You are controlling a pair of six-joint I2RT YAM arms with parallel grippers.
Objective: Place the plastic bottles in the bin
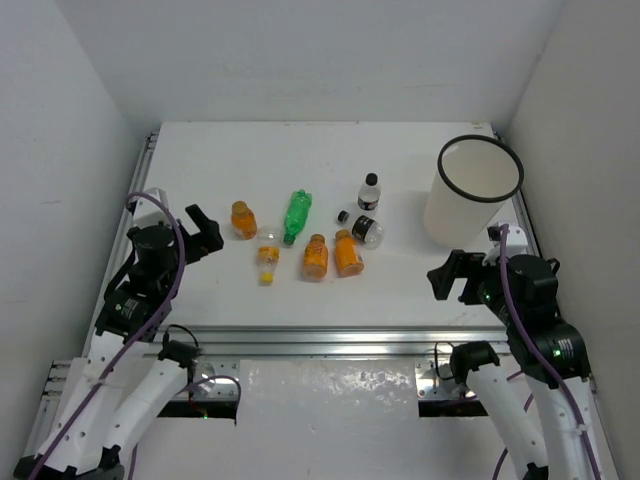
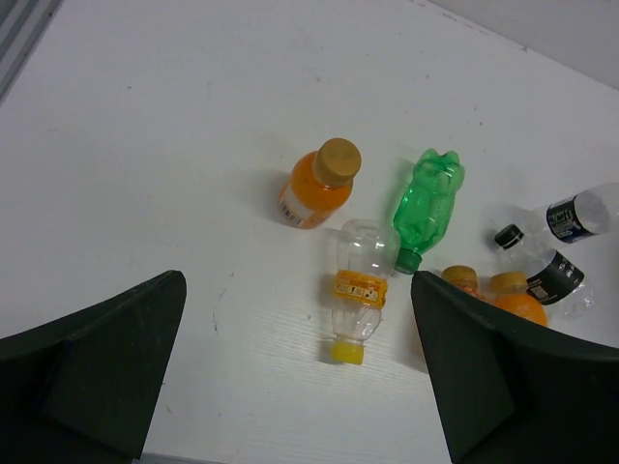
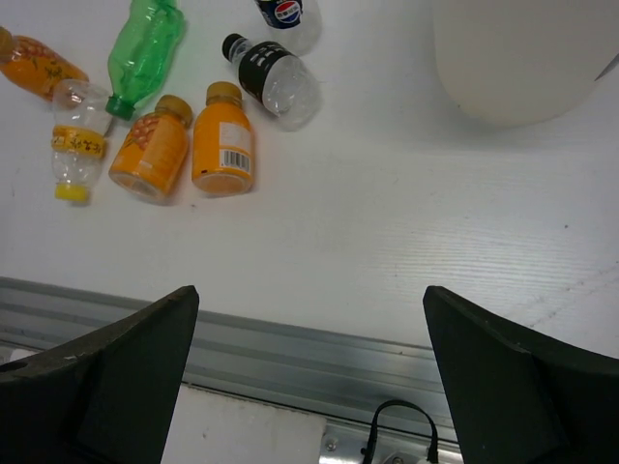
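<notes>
Plastic bottles (image 1: 316,255) packed ahead of spread left gripper (image 1: 207,232) and spread right gripper (image 1: 447,275); risk knocking neighbours rolling when pinching one.

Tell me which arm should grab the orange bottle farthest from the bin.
Left, likely: the left gripper, open, sits beside that orange bottle; the right gripper is across the cluster, by the bin.
</notes>
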